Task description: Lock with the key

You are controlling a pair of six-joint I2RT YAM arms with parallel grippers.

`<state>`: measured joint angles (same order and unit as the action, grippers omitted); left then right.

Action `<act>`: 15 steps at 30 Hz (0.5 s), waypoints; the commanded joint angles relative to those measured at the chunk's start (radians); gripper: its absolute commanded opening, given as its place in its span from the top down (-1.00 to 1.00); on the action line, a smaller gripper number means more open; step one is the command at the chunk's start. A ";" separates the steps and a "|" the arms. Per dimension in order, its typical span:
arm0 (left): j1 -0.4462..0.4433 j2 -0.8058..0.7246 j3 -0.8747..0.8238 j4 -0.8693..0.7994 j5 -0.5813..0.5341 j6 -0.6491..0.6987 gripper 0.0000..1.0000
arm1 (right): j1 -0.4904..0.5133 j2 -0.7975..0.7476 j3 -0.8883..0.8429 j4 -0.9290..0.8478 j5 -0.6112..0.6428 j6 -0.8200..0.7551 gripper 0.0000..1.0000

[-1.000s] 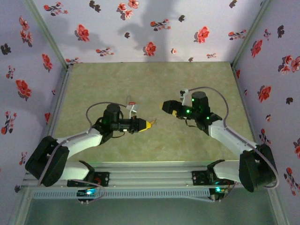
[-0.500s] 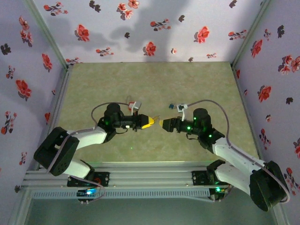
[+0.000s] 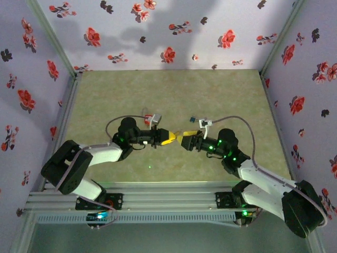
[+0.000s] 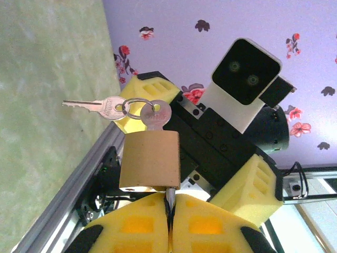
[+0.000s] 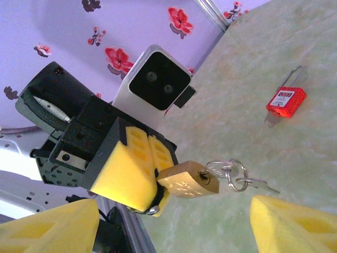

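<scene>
**Two arms meeting over a desk, with a brass padlock held between them.**

Top view: a mottled green desk (image 3: 168,89) is boxed in by lilac walls (image 3: 121,26) printed with red flowers. The left arm (image 3: 100,154) and right arm (image 3: 260,178) reach inward with low forearms, their tips nearly meeting above the desk's middle. Left wrist view: the left jaws are shut tight on the thin shackle of a brass padlock (image 4: 150,161), held off the desk. A key (image 4: 157,115) stands in its far end, and a second key (image 4: 89,105) juts from the ring. The right jaws face it, spread wide, with yellow pads (image 4: 254,182) on either side, touching nothing. Right wrist view: the same grip; a red padlock (image 5: 285,100) lies on the desk beyond.
</scene>
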<state>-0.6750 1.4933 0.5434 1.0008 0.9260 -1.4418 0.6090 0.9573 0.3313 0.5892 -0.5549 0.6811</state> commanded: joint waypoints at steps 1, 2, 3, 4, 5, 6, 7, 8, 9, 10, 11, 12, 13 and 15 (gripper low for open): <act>-0.010 0.013 0.014 0.110 0.023 -0.042 1.00 | 0.006 -0.003 0.001 0.050 0.030 0.010 -0.50; -0.012 0.018 0.015 0.120 0.023 -0.050 1.00 | 0.006 0.001 0.004 0.048 0.029 0.016 -0.50; -0.014 0.024 0.019 0.139 0.023 -0.060 1.00 | 0.007 0.008 0.006 0.055 0.025 0.022 -0.50; -0.018 0.030 0.022 0.148 0.023 -0.070 1.00 | 0.008 0.015 0.008 0.058 0.024 0.027 -0.50; -0.021 0.036 0.025 0.154 0.023 -0.073 1.00 | 0.009 0.019 0.009 0.061 0.024 0.031 -0.50; -0.025 0.040 0.029 0.161 0.022 -0.076 1.00 | 0.009 0.024 0.012 0.068 0.024 0.036 -0.50; -0.030 0.045 0.032 0.164 0.023 -0.078 1.00 | 0.011 0.028 0.013 0.078 0.021 0.040 -0.50; -0.034 0.047 0.034 0.164 0.022 -0.079 1.00 | 0.011 0.030 0.016 0.084 0.019 0.044 -0.50; -0.036 0.050 0.035 0.167 0.022 -0.081 1.00 | 0.010 0.034 0.020 0.091 0.012 0.051 -0.50; -0.039 0.049 0.035 0.170 0.022 -0.081 1.00 | 0.012 0.039 0.021 0.101 0.007 0.056 -0.50; -0.041 0.050 0.035 0.172 0.021 -0.082 1.00 | 0.013 0.041 0.025 0.105 0.007 0.059 -0.50; -0.043 0.048 0.035 0.175 0.019 -0.083 1.00 | 0.015 0.047 0.026 0.104 0.010 0.058 -0.50; -0.044 0.046 0.033 0.177 0.019 -0.086 1.00 | 0.016 0.052 0.023 0.101 0.016 0.053 -0.50; -0.045 0.041 0.033 0.180 0.019 -0.088 1.00 | 0.016 0.059 0.021 0.101 0.019 0.050 -0.50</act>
<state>-0.7120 1.5364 0.5495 1.1137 0.9283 -1.5173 0.6182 1.0088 0.3317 0.6430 -0.5484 0.7189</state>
